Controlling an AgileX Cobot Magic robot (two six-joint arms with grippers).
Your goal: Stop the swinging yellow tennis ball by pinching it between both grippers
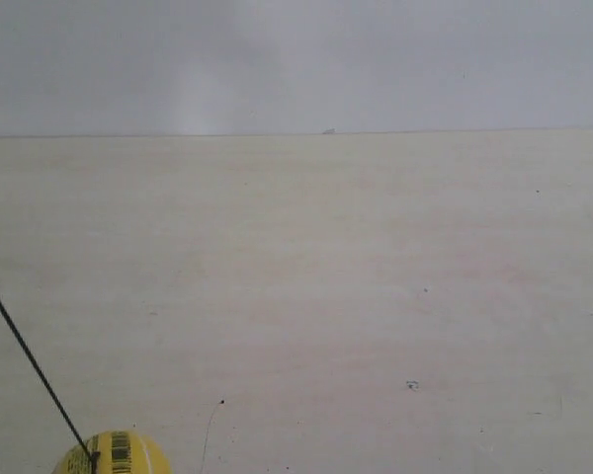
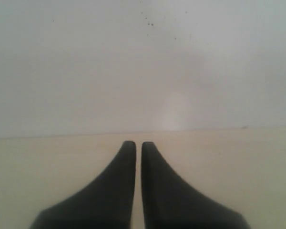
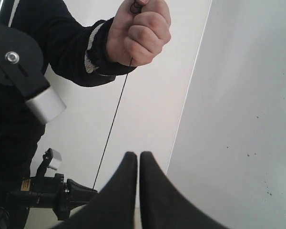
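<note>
Exterior view, left to right: a dark string (image 1: 30, 360) runs down on a slant to the yellow tennis ball (image 1: 114, 454). The ball is cut off by the lower frame edge, so only its top shows, barcode print toward the camera. Right of the ball is bare pale table (image 1: 376, 276). No arm appears in this view.

Wrist view, left gripper (image 2: 134, 143): jaws drawn together with only a thin slit between them, holding nothing. The ball is out of its sight, so its position relative to the ball cannot be told.

Wrist view, right gripper (image 3: 134, 153): jaws likewise pressed together and empty. At the string's end away from the ball, a hand (image 3: 140, 31) grips it in a fist. The string hangs well beyond these jaws.

Risks (judgement):
- The slant suggests the ball is off its rest line.
- If the grippers meet out of time, one bats the ball away.
- On the tapered tips, off-centre contact lets the ball slip out.
- The string could snag on the right jaws.
</note>
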